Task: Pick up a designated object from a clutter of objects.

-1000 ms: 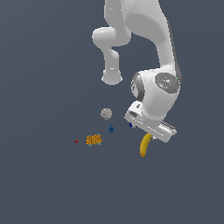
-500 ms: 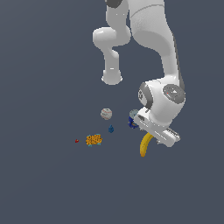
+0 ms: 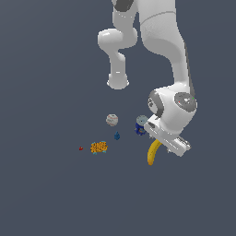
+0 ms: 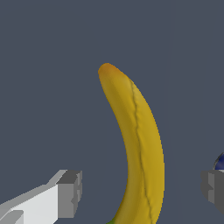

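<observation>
Since 1 s ago the arm has come lower and the wrist has dropped toward the banana; the small things look unmoved. Now the pincer is right above the banana's upper end and hides that end in the exterior view. From the wrist view, the pincer is apart: one finger stands on one side of the banana, the other finger on the opposite side, w/ a gap between each finger and the fruit. No finger is touching it. The banana lies on the grey floor, curved, its orange-tinted tip pointing away from the pincer.

Taking the banana as landmark, in the exterior view:
- blue can: just above it and a bit toward the exterior view's left, near, partly behind the wrist. In the wrist view only a dark blue edge of it shows by the far finger.
- tiny blue piece: further to the exterior view's left, a bit higher.
- whitish ball: beyond the blue piece, higher up.
- orange lump: well apart on the exterior view's left, approx. level w/ the banana.
- tiny red bit: farthest, just past the lump.
</observation>
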Controlling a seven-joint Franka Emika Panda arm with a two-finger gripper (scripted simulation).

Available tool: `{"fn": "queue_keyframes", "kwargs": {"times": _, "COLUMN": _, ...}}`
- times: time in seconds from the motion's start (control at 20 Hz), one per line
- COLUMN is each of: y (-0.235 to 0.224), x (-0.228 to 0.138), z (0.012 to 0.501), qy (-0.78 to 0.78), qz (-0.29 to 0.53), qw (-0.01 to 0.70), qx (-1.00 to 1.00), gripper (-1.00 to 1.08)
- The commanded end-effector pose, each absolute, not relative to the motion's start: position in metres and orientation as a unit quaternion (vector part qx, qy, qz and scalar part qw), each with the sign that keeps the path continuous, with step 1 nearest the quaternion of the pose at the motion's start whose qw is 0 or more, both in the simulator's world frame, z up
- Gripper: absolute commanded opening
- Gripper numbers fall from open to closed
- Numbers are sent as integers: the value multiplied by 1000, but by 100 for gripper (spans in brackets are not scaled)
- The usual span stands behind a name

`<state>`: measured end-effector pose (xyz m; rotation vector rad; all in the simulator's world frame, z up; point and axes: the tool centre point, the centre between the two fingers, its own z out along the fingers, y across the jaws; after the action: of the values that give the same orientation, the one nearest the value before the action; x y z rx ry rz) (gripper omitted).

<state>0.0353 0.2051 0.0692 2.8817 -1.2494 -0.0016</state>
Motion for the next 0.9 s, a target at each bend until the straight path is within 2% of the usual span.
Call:
{"fn": "queue_keyframes", "kwargs": {"times": 0.0, "y": 205, "x": 36, "z": 69, "qy": -398, "qz": 0, "qw": 0, "qx": 917, "gripper": 100}}
{"fn": "queue_keyframes", "kwargs": {"times": 0.85, "y": 205, "x": 35, "z": 19, "qy": -400, "qz": 0, "qw": 0, "qx": 917, "gripper": 100}}
